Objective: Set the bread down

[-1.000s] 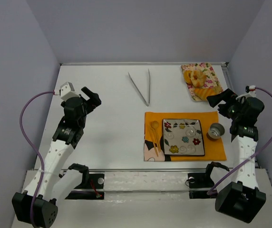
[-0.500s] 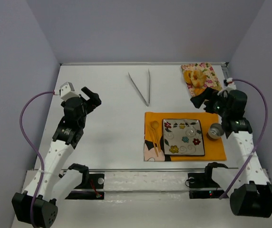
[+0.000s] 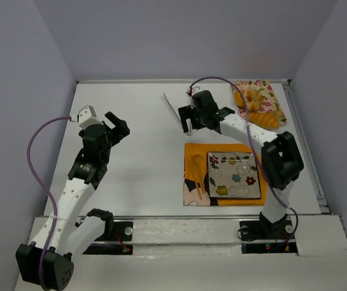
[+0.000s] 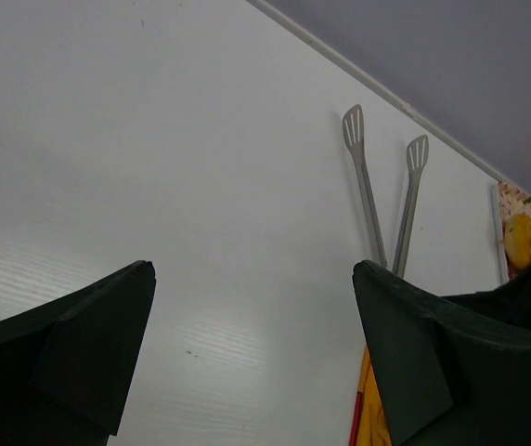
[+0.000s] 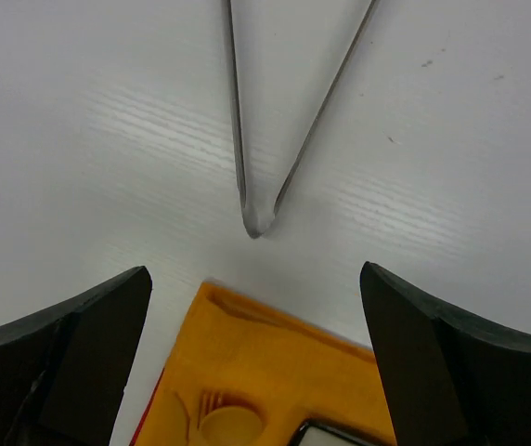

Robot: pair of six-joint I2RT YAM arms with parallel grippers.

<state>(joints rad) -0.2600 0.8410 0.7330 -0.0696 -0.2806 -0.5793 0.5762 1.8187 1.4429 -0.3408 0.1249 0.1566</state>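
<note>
The bread (image 3: 252,97), a pale golden ring, lies on a floral cloth (image 3: 269,92) in the far right corner of the white table (image 3: 137,157), at about 1 o'clock from the table's middle. An orange ridged loaf (image 3: 264,119) lies on the same cloth just beside it, at 5 o'clock of the ring. Neither gripper touches the bread.

The right gripper (image 3: 187,121) is stretched across to the far middle of the table, its jaws spread wide with nothing between them. In the right wrist view it hangs over the joined end of a pair of metal tongs (image 5: 247,139), whose two arms fan out toward 12 o'clock; the fingers (image 5: 80,334) flank that end without touching it. From this gripper the bread sits at roughly 2 o'clock, apart from it.

Just at 6 o'clock of the tongs' joined end lies an orange mat (image 3: 192,159). On the mat is a square flowered plate (image 3: 234,176), with a yellow utensil (image 3: 196,167) at 9 o'clock of the plate (whether spoon or fork is hard to tell).

The left gripper (image 3: 119,121) is at 9 o'clock of the table, well apart from the bread, jaws apart and holding nothing. Its wrist view shows bare table between the fingers (image 4: 89,325) and the tongs off toward 1 o'clock.
</note>
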